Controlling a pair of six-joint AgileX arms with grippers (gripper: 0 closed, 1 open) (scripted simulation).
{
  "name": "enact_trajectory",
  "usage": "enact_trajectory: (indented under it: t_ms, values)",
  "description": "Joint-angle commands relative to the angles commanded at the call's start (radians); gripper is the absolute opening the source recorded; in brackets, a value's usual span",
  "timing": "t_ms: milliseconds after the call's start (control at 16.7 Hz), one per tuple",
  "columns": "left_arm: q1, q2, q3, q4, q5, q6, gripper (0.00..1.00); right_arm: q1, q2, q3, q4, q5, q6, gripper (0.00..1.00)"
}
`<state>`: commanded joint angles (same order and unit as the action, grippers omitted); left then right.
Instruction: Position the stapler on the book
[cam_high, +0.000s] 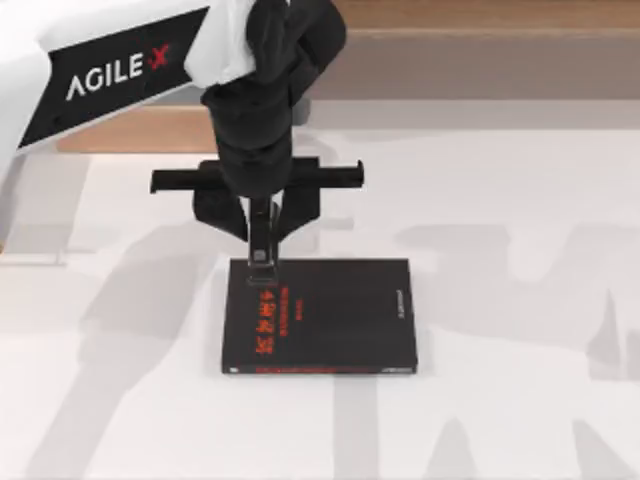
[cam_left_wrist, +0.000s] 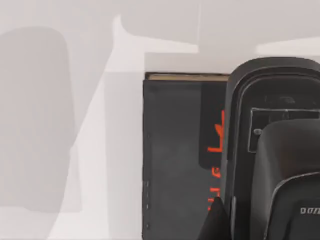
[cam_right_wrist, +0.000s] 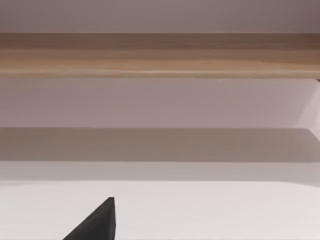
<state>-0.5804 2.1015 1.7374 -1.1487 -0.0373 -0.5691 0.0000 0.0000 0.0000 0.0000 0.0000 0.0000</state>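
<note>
The book lies flat near the table's middle, its black cover with red lettering facing up and a red strip along its near edge. My left gripper hangs over the book's far left edge, shut on the stapler, a narrow dark bar with a pale spot. The stapler's free end reaches over the cover near the red lettering. In the left wrist view the stapler looms large over the book. A dark part of my right gripper shows above bare table.
A wooden rail runs along the back of the pale table. Open table surface lies to the right, left and front of the book.
</note>
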Motion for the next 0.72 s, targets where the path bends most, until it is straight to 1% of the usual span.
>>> enact_trajectory:
  t_ms: [180, 300, 720]
  values:
    - [-0.108, -0.004, -0.042, 0.042, -0.025, -0.092, 0.00, 0.000, 0.000, 0.000, 0.000, 0.000, 0.000, 1.00]
    - [-0.146, -0.006, -0.057, 0.059, -0.033, -0.130, 0.00, 0.000, 0.000, 0.000, 0.000, 0.000, 0.000, 1.00]
    - [-0.156, -0.006, -0.063, 0.065, -0.033, -0.142, 0.00, 0.000, 0.000, 0.000, 0.000, 0.000, 0.000, 1.00]
